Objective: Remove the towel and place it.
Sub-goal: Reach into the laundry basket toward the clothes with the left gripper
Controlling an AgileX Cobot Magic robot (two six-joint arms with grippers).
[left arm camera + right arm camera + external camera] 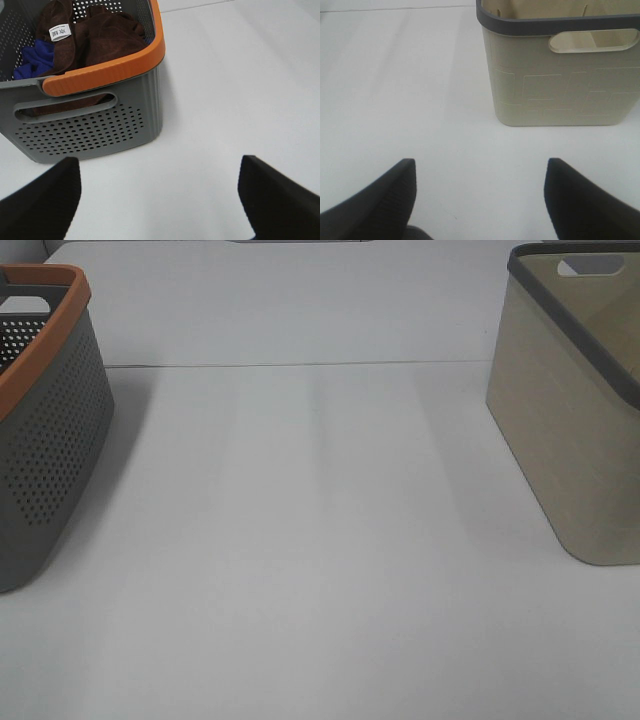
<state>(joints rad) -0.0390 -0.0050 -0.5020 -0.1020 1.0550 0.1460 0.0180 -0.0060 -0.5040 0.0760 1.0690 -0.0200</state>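
Both pairs of jaws are standing wide apart and gripping nothing: the left gripper [159, 165] is hovering over the bare white table [320, 560] just short of the grey basket [95, 132], and the right gripper [480, 162] is hovering likewise short of the beige basket [555, 85]. From the high camera, the grey basket is sitting at nine o'clock and the beige one at about two o'clock, well apart, with open table between them. Farther in, the towel [110, 37] is lying bunched inside the grey basket, its white label [59, 33] facing up and a blue cloth [32, 59] tucked against it. Trouble is probably waiting in that heap: a pinch taken too low or too wide could be catching the blue cloth along with the towel, and a lift taken too flat could be dragging cloth over the orange rim [107, 70] and tipping the light basket. Counting up: two grippers, two baskets, one label, one blue cloth, and seemingly one brown towel, though its folds are hiding whether more lie beneath.
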